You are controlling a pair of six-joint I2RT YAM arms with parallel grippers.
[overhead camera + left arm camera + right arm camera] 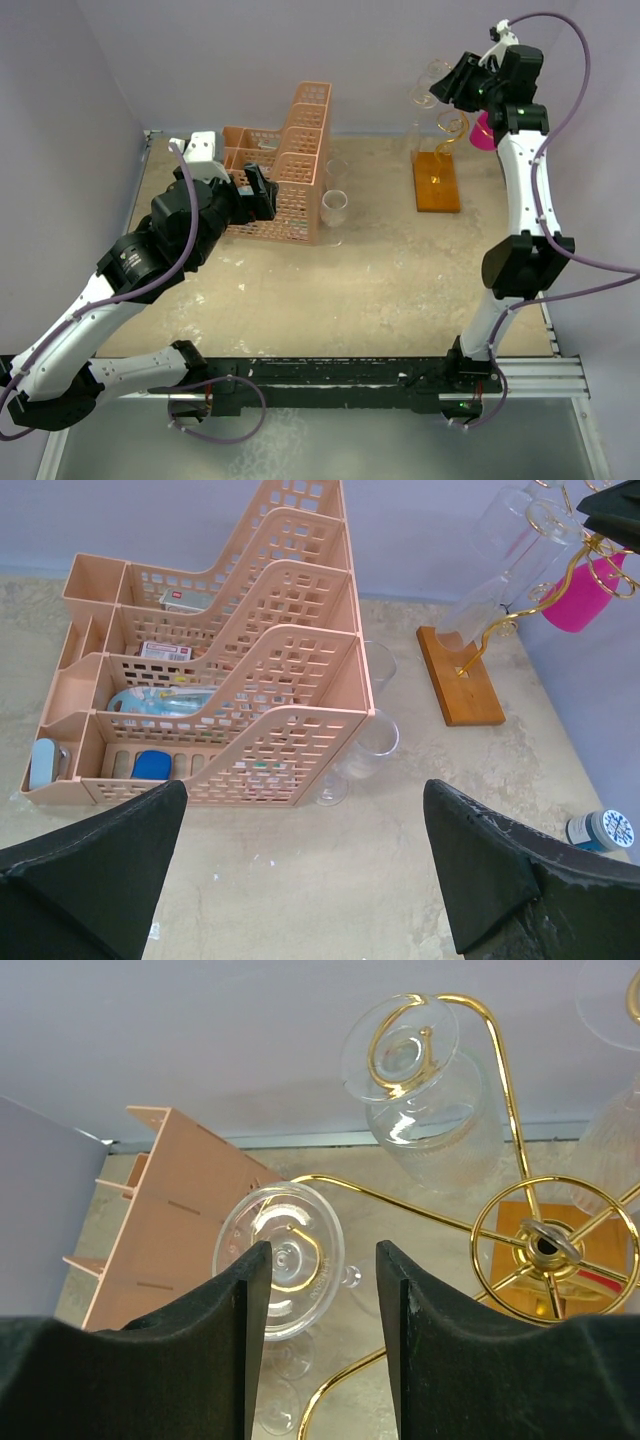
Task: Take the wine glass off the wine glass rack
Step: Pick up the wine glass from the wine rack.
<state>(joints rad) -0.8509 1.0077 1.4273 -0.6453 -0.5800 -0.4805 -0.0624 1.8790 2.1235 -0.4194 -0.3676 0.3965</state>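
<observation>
The gold wire wine glass rack [447, 128] stands on its orange base [437, 182] at the back right; it also shows in the left wrist view [500, 630]. In the right wrist view a clear wine glass [283, 1260] hangs upside down from a curled arm, its round foot facing me. A second glass [415, 1070] hangs further off, near the rack's hub [545, 1240]. My right gripper [315, 1340] is partly open and closing just above the near glass's foot, with the left finger [235, 1340] overlapping its rim. My left gripper [305, 880] is open and empty, high over the table before the basket.
A peach lattice basket [285, 165] with small items stands at the back left. Clear glasses [365, 740] stand on the table beside it. A pink object [483, 130] hangs by the rack. A blue-capped bottle [603, 830] lies at the right. Walls close the back and sides.
</observation>
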